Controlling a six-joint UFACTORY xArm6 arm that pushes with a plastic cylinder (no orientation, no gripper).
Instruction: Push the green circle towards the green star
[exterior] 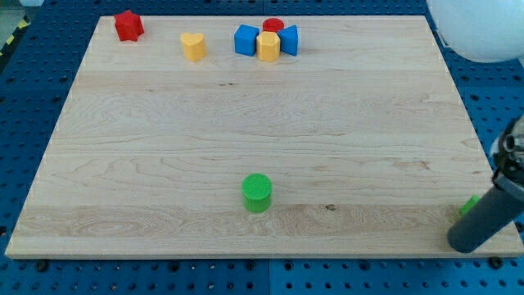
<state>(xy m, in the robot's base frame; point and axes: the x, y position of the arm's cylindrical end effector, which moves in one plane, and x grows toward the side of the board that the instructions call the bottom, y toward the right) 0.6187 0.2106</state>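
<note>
The green circle (pixel 257 192) stands near the board's bottom edge, a little left of the middle. The green star (pixel 469 205) is at the bottom right corner, mostly hidden behind my rod; only a small green edge shows. My tip (pixel 460 242) rests on the board at the bottom right, just below and in front of the green star, far to the right of the green circle.
At the view's top stand a red star (pixel 128 25), a yellow heart (pixel 193 46), and a tight cluster: a blue block (pixel 246 39), a yellow block (pixel 268 47), a red circle (pixel 273 25), another blue block (pixel 289 38). The wooden board (pixel 164 147) lies on a blue pegboard.
</note>
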